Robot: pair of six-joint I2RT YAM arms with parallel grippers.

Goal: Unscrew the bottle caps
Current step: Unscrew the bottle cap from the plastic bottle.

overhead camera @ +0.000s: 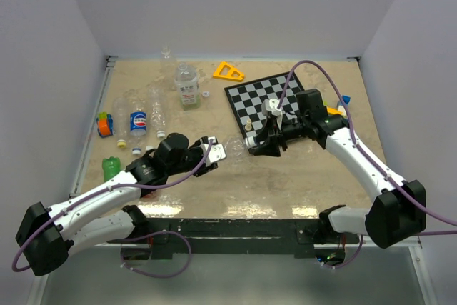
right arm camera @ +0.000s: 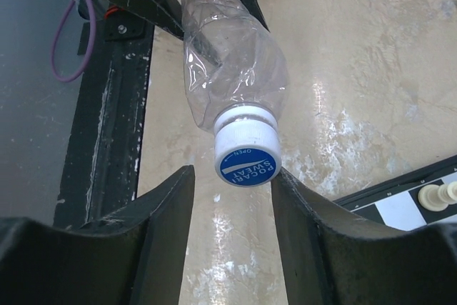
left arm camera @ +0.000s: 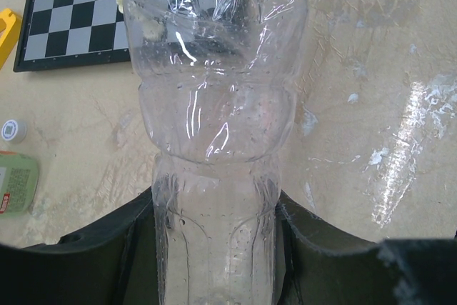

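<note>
The right wrist view shows the blue-white cap (right arm camera: 246, 155), straddled by the parted right gripper (right arm camera: 233, 176). Left gripper (left arm camera: 214, 212) clamps clear bottle (left arm camera: 214, 105), ends cropped.

Left gripper (left arm camera: 214, 212) clamped, right (right arm camera: 233, 180) seemingly parted.

White arms (overhead camera: 93, 201), black joints (overhead camera: 391, 213), purple cables (overhead camera: 308, 63); left hand (overhead camera: 216, 152) and right hand (overhead camera: 255, 148) black.

The white and blue cap (right arm camera: 247, 153) on the clear bottle (right arm camera: 232, 69) reads "POCARI SWEAT", upside down in the right wrist view, with "OPEN" and a small arrow beside it; nothing else is legible
</note>
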